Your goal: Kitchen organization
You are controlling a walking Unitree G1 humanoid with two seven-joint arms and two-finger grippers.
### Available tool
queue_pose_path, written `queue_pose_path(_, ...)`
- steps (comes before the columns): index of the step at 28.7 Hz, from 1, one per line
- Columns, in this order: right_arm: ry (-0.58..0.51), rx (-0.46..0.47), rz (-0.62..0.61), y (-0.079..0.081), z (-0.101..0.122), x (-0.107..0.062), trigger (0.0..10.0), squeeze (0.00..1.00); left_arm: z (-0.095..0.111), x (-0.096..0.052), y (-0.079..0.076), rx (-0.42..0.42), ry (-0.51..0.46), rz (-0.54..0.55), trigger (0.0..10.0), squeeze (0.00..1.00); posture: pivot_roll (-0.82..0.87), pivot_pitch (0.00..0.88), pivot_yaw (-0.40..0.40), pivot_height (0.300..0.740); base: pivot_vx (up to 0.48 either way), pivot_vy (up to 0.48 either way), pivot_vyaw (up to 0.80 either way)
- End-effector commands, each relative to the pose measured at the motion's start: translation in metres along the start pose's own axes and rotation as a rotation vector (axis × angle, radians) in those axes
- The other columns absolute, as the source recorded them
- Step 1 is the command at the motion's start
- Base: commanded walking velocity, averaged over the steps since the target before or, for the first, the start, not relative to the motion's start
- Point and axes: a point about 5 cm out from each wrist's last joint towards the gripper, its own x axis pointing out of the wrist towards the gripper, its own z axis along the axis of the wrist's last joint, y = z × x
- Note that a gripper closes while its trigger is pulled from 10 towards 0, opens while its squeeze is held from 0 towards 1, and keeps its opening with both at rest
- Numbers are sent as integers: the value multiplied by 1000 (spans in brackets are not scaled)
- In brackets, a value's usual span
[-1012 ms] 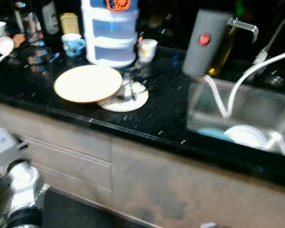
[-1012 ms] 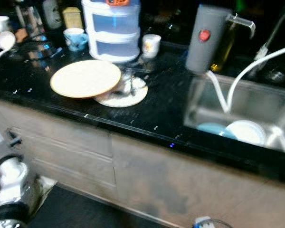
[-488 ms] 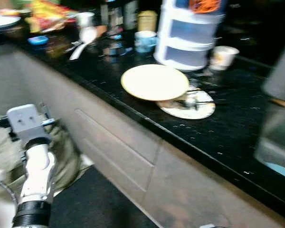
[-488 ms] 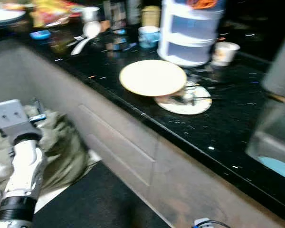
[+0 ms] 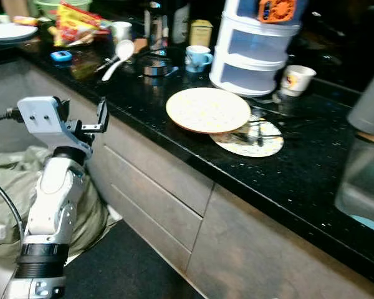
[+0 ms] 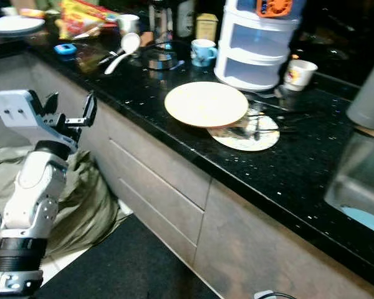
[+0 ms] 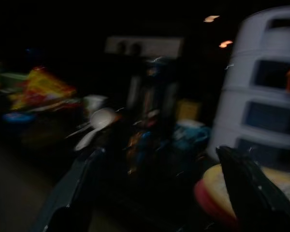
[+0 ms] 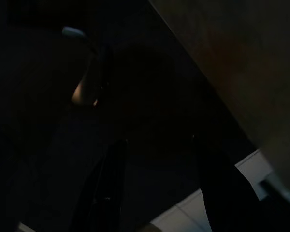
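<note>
On the black bench, near its front edge: cream plate, resting partly over a smaller patterned plate with cutlery lying across it. Just behind, white stacked drawer unit; white cup on one side of it, blue mug on the other. Farther along, white ladle, snack packets, a white dish at the far end. Sink at the opposite end, well apart.

Left hand raised above the level of the bench edge, fingers spread apart, holding nothing, aimed along the bench toward the plates. Right hand hanging low beside the cabinet front in shade, fingers apart, empty.

Judged step: reach for the cream plate. Advised: keep above the bench edge while advancing, approach the overhanging rim level, close on the rim alone, avoid dragging the cutlery beneath. Risk of a smooth plate slipping from a shallow pinch.
</note>
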Motion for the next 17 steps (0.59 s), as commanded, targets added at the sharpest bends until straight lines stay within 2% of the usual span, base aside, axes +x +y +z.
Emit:
queue_pose_path(1,18,7,-2,-1,-4,-1,10000,0,7,5,-1,-29,-11,-31,10000,0,77,7,-59,740,0,0,-781)
queue_pose_path(4,20,6,1,-1,-5,-1,10000,0,6,9,5,-34,16,-18,10000,0,75,9,-59,740,0,0,-781)
queue_pose_path(7,20,14,6,0,-5,-1,10000,0,-5,8,1,17,94,-81,10000,0,72,5,-59,740,0,0,-654)
queue_pose_path(11,19,10,7,0,-4,-1,10000,0,-3,8,-5,-1,90,-106,10000,0,69,5,-59,740,0,0,0)
queue_pose_path(12,18,8,8,0,-4,-1,10000,0,0,10,-7,-26,75,-111,10000,0,70,5,-62,740,0,0,0)
queue_pose_path(17,21,-2,14,-1,-4,-1,10000,0,5,16,-2,-82,69,-89,10000,0,68,8,-66,740,0,0,0)
